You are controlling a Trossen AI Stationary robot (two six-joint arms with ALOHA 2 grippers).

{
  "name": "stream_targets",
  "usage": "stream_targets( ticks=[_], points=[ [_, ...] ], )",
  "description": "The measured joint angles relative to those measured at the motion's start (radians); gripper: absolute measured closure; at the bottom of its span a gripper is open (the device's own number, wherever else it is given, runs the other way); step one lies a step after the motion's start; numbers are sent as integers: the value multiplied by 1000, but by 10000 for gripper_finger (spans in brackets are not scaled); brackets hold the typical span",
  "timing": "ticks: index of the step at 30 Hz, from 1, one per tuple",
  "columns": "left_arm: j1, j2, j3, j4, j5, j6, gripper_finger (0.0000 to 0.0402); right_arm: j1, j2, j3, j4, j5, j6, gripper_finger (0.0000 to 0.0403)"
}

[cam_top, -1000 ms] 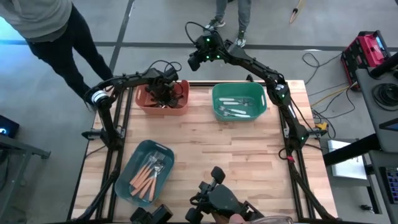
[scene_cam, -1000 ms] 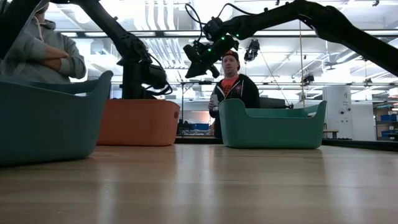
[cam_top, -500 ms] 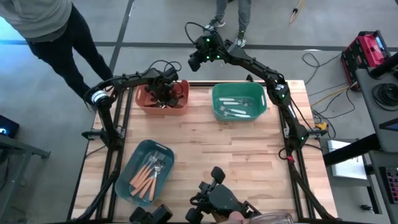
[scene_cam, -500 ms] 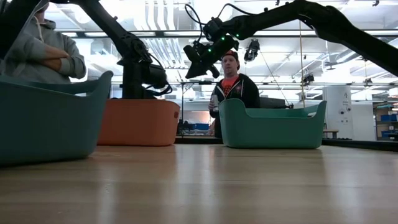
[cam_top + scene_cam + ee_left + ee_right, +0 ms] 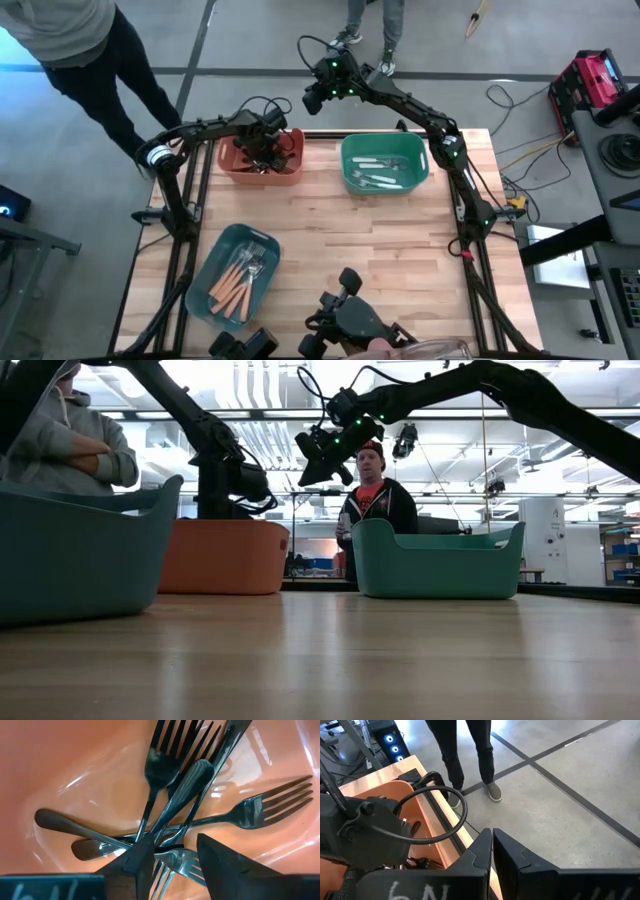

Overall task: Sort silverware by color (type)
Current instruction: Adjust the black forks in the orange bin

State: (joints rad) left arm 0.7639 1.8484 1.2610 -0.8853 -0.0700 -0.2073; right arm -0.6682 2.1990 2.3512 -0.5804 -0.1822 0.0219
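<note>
Since earlier frame, nothing visibly moved. L gripper [image 5: 172,865] low inside orange bin [image 5: 262,160], fingers parted over black forks [image 5: 170,795]. R gripper [image 5: 314,98] shut, raised beyond table's far edge.

forks [image 5: 180,805] in bin [image 5: 262,160], left fingers [image 5: 220,865] above

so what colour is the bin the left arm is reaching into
Orange, seen best in the left wrist view, with black forks lying in it.

Robotics lab, concrete floor [image 5: 250,40], cables [image 5: 525,150]
</note>
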Motion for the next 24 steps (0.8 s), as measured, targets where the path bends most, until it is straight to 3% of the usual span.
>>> stream_targets(
  ticks=[24],
  points=[
    [0,42,-7,13,0,10,259,0,0,0,0,0,2,394]
  ],
)
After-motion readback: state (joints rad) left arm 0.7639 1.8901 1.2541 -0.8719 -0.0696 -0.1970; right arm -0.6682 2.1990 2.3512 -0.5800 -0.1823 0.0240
